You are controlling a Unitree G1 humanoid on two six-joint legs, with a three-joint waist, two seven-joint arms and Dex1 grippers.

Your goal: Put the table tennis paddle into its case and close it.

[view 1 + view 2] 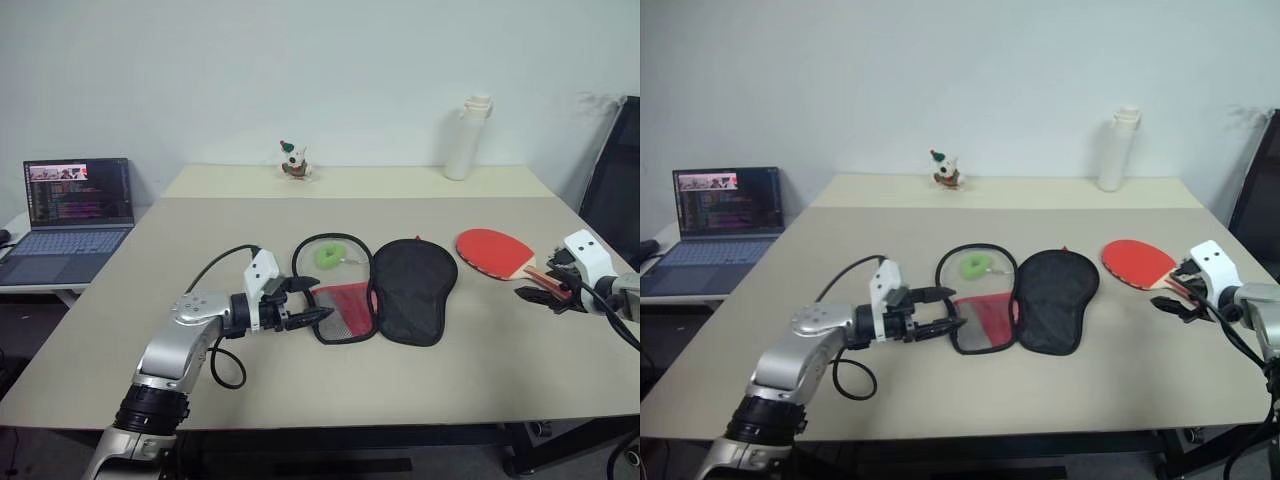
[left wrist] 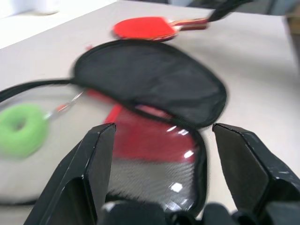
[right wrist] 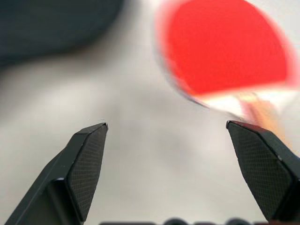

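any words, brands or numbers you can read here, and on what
None can be read.
Laptop: the screen shows lines of text, too small to read.
Case: no logo or label legible.
Paddle: plain red face, no print visible.
White bottle: no label readable.

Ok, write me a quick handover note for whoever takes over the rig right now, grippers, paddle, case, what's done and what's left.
Left gripper: open, empty, at the near edge of the case.
Right gripper: open, empty, by the handle of the table tennis paddle.
Case: unzipped and spread flat mid-table, black flap to the right, red and mesh half to the left, with a green ring lying on the table inside its zip loop.
Paddle: flat on the table, right of the case, red face up.
Done: case opened.
Left: pick up the paddle, put it in, fold the case and zip it.
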